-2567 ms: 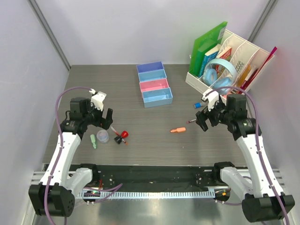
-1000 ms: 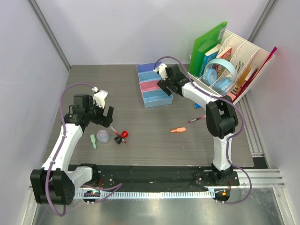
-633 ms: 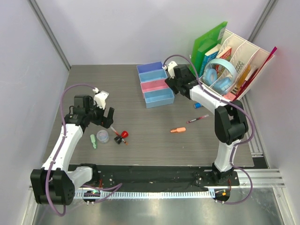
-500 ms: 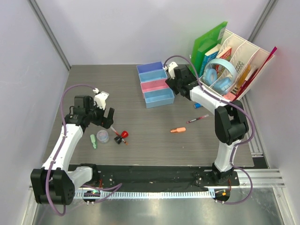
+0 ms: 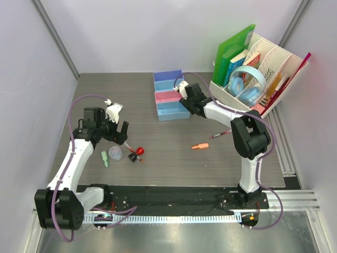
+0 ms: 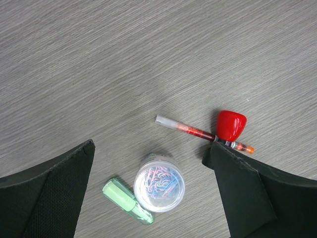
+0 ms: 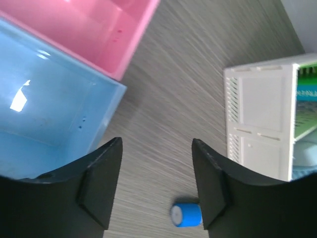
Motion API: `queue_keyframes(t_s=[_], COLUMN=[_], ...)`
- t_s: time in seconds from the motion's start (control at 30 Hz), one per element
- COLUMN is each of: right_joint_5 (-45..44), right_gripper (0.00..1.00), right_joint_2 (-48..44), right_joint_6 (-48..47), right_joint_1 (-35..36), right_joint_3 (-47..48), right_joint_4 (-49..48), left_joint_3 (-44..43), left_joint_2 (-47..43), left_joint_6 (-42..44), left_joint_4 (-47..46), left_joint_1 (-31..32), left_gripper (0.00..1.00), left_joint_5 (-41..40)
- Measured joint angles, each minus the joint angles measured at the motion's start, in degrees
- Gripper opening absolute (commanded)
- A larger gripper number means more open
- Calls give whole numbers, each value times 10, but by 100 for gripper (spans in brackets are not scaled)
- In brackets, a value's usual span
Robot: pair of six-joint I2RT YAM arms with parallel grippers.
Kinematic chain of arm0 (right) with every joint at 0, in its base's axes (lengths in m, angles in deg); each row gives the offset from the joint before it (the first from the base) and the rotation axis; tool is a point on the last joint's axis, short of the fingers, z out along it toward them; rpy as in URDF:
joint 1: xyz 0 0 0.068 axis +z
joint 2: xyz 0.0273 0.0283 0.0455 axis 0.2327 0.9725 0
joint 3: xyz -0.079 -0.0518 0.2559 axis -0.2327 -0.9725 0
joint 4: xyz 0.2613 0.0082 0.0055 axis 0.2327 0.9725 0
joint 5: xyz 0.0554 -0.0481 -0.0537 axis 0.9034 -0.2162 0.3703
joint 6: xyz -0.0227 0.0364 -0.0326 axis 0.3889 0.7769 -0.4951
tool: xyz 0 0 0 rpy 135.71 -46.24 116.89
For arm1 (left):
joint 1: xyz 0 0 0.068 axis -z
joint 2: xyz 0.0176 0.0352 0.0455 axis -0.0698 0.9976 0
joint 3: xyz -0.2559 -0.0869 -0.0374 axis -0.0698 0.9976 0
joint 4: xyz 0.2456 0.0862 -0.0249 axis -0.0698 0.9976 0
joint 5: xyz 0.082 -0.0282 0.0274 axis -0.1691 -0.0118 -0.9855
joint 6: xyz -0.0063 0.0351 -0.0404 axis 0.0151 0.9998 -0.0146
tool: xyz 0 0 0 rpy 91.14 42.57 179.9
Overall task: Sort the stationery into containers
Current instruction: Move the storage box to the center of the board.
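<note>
On the left of the bench (image 5: 174, 139) the left arm (image 5: 73, 158) holds its jaws spread wide above a small group of stationery, and nothing is between them. In the left wrist view they stand on either side of the group, without touching any piece. Farthest left lies a short green piece (image 5: 105, 158) (image 6: 126, 201). Just beside it on the right stands a round clear box (image 5: 115, 153) (image 6: 159, 182) with coloured paper clips inside. Right of the box a slim red pen (image 5: 129, 147) (image 6: 185, 130) lies slanted, and a red cap-like piece (image 5: 139, 152) (image 6: 231, 124) sits against its right end. Further right, in the middle of the bench, the four trays stand in a row from far to near: purple-blue (image 5: 167, 76), light blue (image 5: 167, 85), pink (image 5: 169, 96) (image 7: 89, 25) and light blue (image 5: 172, 109) (image 7: 44, 109). The parts of the pink and the near light blue tray that the right wrist view shows have nothing in them. The right arm (image 5: 247, 137) reaches to the right side of this row. Its jaws are also apart and grip nothing, and they hang over bare bench just beside the corner of the near light blue tray. A short orange piece (image 5: 199, 146) lies alone, nearer than the trays, and a second slim pen (image 5: 220, 135) lies to its right. In the right wrist view a small blue-capped bit (image 7: 186, 214) rests on the bench close to the right finger. At the far right stands a white organizer (image 5: 263, 68) (image 7: 257, 119) with blue headphones (image 5: 247, 79) in it.
</note>
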Motion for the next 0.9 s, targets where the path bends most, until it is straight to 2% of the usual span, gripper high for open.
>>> queue_keyframes(t_s=[0.23,0.57,0.77,0.9], right_joint_5=[5,7,11,33], right_gripper=[60,60,59,59], right_joint_2=[19,137,152,127], right_joint_6=[0,-2,-2,-2], right_joint_1=[67,177,207,191], right_joint_3=[15,179,219,224], right_joint_4=[6,45,66,90], left_joint_3=[6,11,19,19], left_joint_2=[1,2,2,-3], left_joint_6=[3,13,20,30], left_joint_4=[0,0,0,1], left_joint_1=[0,0,0,0], left_gripper=[100,100,100,100], left_joint_5=[-1,-11,-25,-36])
